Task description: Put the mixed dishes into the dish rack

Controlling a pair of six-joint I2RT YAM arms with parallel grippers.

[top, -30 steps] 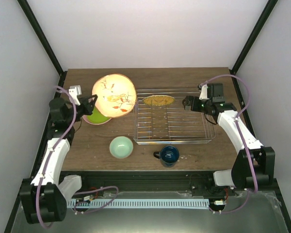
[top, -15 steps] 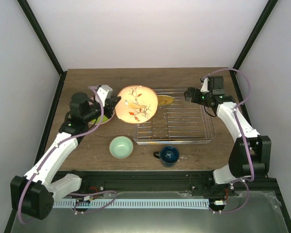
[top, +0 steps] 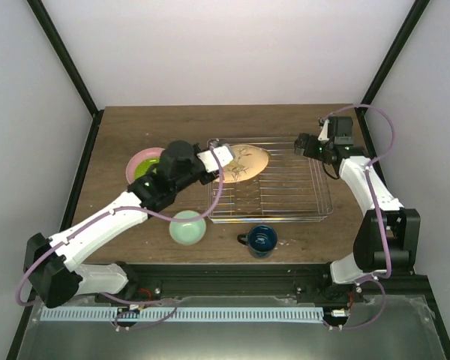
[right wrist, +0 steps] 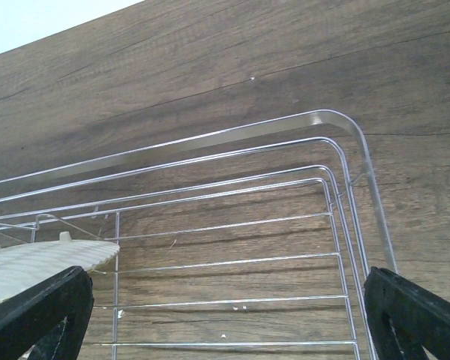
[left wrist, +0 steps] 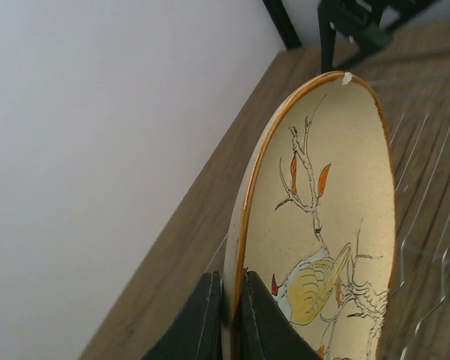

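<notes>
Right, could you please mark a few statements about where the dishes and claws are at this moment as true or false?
1. The left claw is shut on the cream plate. True.
2. The right claw grips the dish rack. False: it is open above the rack's far right corner, holding nothing.
3. The mug stands inside the rack. False: it stands on the table, in front of the rack.
4. The lime-green plate lies on the pink plate. True.
5. The mint-green bowl sits left of the mug. True.
</notes>
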